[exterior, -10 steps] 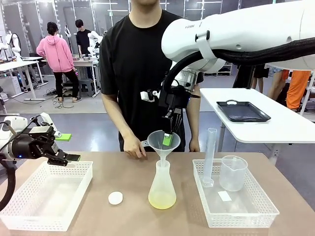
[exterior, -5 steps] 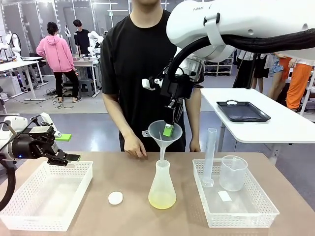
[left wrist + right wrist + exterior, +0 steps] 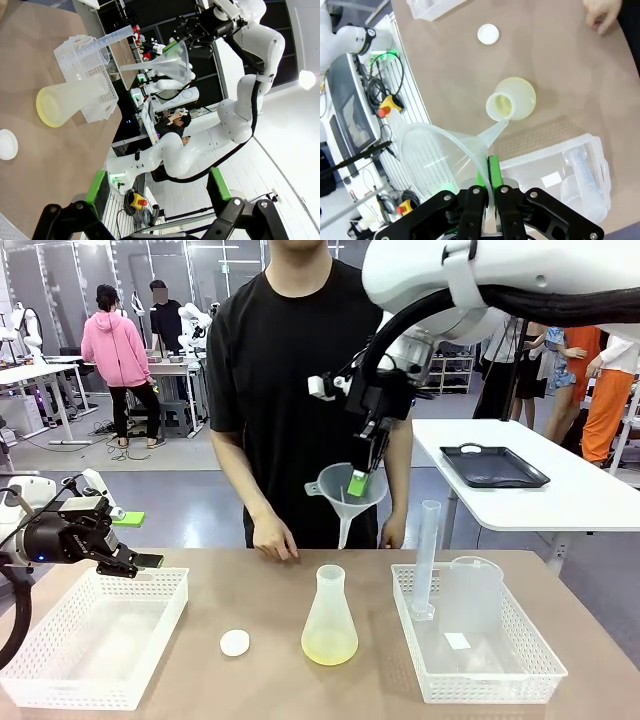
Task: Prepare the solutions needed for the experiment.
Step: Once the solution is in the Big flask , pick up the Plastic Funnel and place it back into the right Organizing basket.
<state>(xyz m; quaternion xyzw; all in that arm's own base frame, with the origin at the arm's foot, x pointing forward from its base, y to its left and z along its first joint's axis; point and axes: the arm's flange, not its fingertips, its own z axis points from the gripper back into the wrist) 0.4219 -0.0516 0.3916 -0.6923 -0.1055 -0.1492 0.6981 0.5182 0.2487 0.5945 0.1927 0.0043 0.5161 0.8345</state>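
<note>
The right gripper point(image 3: 358, 483) is clamped on the rim of a translucent plastic funnel point(image 3: 335, 488), one green pad inside the cone and the other outside; in the right wrist view we see its fingers point(image 3: 492, 172) pressed together on the thin wall of the funnel point(image 3: 440, 155). The funnel hangs in the air above a frosted conical flask point(image 3: 329, 612) and a little to the flask's right, its spout well clear of the open mouth.

The flask stands upright on the brown table point(image 3: 260, 580) between two white plastic mesh baskets. The pale yellow-green clear solution point(image 3: 329, 646) lies as a shallow layer at its bottom, and from the left wrist we see the same tint at the base point(image 3: 48, 106). A small white round disc point(image 3: 235, 642) lies on the table to the flask's left, apart from it.

The right basket point(image 3: 500, 682) holds a tall clear graduated cylinder point(image 3: 428, 550) standing upright and a clear plastic beaker point(image 3: 473, 592) just beside it. The left gripper point(image 3: 138, 540) hovers over the far corner of the left basket point(image 3: 100, 680) with its jaws spread wide and nothing between them.

A person in a black T-shirt stands at the far side, one hand point(image 3: 272, 538) resting on the table edge.
</note>
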